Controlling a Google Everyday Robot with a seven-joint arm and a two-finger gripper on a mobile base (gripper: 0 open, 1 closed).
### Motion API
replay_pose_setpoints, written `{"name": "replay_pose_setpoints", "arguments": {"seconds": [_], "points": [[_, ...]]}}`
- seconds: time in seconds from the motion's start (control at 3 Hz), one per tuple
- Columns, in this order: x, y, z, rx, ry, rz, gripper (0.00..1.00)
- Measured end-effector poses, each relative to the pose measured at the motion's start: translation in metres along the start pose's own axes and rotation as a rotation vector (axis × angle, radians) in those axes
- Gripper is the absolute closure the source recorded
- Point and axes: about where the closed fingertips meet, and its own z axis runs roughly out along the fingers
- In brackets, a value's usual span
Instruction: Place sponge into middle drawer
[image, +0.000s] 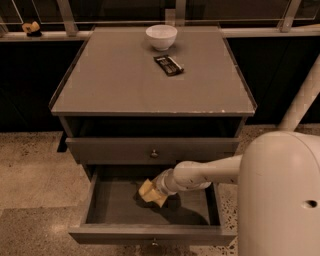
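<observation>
Down at the 6 o'clock end of the cabinet, the middle drawer (91, 202) stands open, and my arm (210, 172) reaches into it from 3 o'clock. My claw (159, 190) is over the drawer's floor, close to the centre and a touch toward 10 o'clock. It's clenched on the sponge (147, 191): pale yellow, tilted, one corner dipping toward the drawer floor, with a dark shadow lying under it toward 5 o'clock. Whether that low corner touches the wood, I cannot tell. So the sponge is inside the drawer's walls, in my grasp, well clear of the front rim and of both side walls.

Just above, toward 12 o'clock, the upper drawer front (110, 150) sits closed, with its little knob (154, 153) dead centre. Over that runs the tabletop (125, 90). At its 12 o'clock edge stands a white bowl (161, 36), upright. Near it, toward 5 o'clock from the bowl, a small dark wrapped bar (169, 65) lies flat, apart from the bowl. My own white body (280, 195) fills the view at 4 o'clock, and speckled floor (35, 170) spreads out at 9 o'clock.
</observation>
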Motion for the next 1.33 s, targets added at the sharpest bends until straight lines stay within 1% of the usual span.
{"name": "replay_pose_setpoints", "arguments": {"seconds": [0.33,0.67,1.0,1.33], "points": [[0.0236,-0.0025,0.0137,0.018,0.062,0.02,1.0],[0.0236,-0.0025,0.0137,0.018,0.062,0.02,1.0],[0.0236,-0.0025,0.0138,0.018,0.062,0.02,0.83],[0.0236,-0.0024,0.0138,0.018,0.062,0.02,0.6]]}}
